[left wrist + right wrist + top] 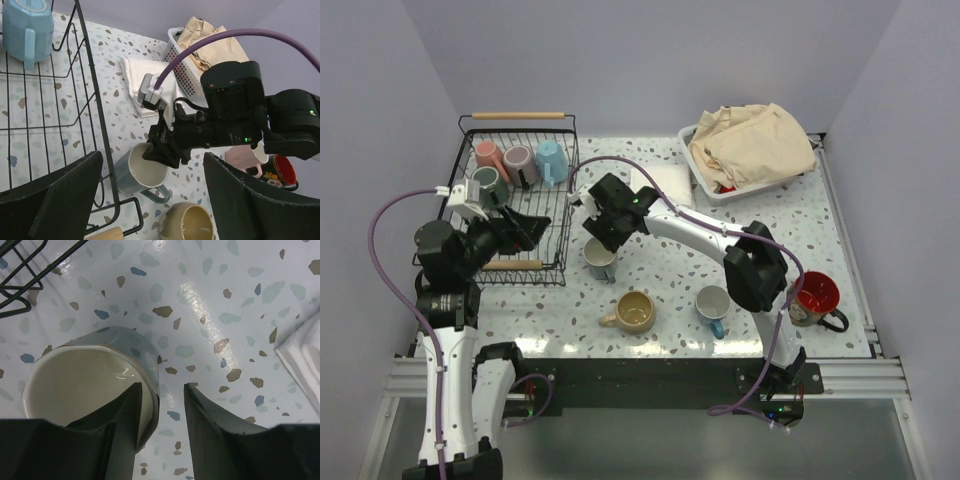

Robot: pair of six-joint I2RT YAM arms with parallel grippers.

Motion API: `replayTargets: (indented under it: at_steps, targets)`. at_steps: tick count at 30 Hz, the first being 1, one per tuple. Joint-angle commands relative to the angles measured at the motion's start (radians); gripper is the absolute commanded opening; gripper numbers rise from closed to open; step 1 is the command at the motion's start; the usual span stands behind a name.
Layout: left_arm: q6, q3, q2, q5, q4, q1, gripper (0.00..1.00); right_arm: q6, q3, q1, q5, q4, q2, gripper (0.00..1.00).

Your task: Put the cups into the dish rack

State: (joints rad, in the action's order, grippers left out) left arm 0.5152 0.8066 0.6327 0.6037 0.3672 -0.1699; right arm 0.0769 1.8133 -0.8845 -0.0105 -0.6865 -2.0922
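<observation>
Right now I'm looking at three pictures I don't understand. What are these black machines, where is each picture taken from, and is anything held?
Two robot arms, bolted at the near edge of the table. One picture looks down from above; the others come from a camera on each wrist. The black wire dish rack holds four ceramic mugs. Outside it stand a tan mug, a white mug with blue handle and a dark mug with red inside. The right claw straddles the rim of a grey-teal ceramic mug, gap showing, not clamped. The left claw hangs open and empty over the rack.
</observation>
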Motion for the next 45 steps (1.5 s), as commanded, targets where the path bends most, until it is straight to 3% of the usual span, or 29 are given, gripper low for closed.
replayTargets:
  at_steps: [1,5,6,12,16,24,28,34,39,45]
  targets:
    - [0.077,0.000,-0.033,0.076,-0.050,-0.005,0.87,-0.019,0.038,0.002,-0.020,-0.002,-0.002,0.24]
    - [0.146,-0.014,-0.039,0.143,-0.085,-0.002,0.87,-0.019,0.032,0.002,0.000,0.007,0.029,0.02]
    - [0.161,-0.020,-0.039,0.157,-0.109,-0.002,0.87,-0.019,0.027,0.004,0.003,0.008,0.043,0.00]
    - [0.302,-0.069,-0.030,0.246,-0.260,0.010,0.86,-0.031,-0.003,0.059,-0.006,0.036,0.197,0.00]
    - [0.368,-0.067,-0.033,0.237,-0.352,0.075,0.86,-0.055,-0.008,0.162,-0.100,0.042,0.316,0.00]
    - [0.519,-0.103,0.019,0.107,-0.637,0.325,0.86,-0.198,-0.095,0.476,-0.504,0.143,0.584,0.00]
    - [0.558,-0.103,0.096,-0.040,-0.738,0.529,0.86,-0.319,-0.181,0.579,-0.702,0.327,0.688,0.00]
    - [0.595,-0.072,0.261,-0.243,-0.960,0.799,0.86,-0.596,-0.315,0.599,-0.943,0.682,0.753,0.00]
    - [0.600,0.003,0.441,-0.364,-1.047,0.981,0.87,-0.876,-0.446,0.598,-0.982,1.044,0.785,0.00]
    - [0.563,0.060,0.521,-0.502,-1.142,1.064,0.85,-0.965,-0.581,0.599,-0.994,1.203,0.848,0.00]
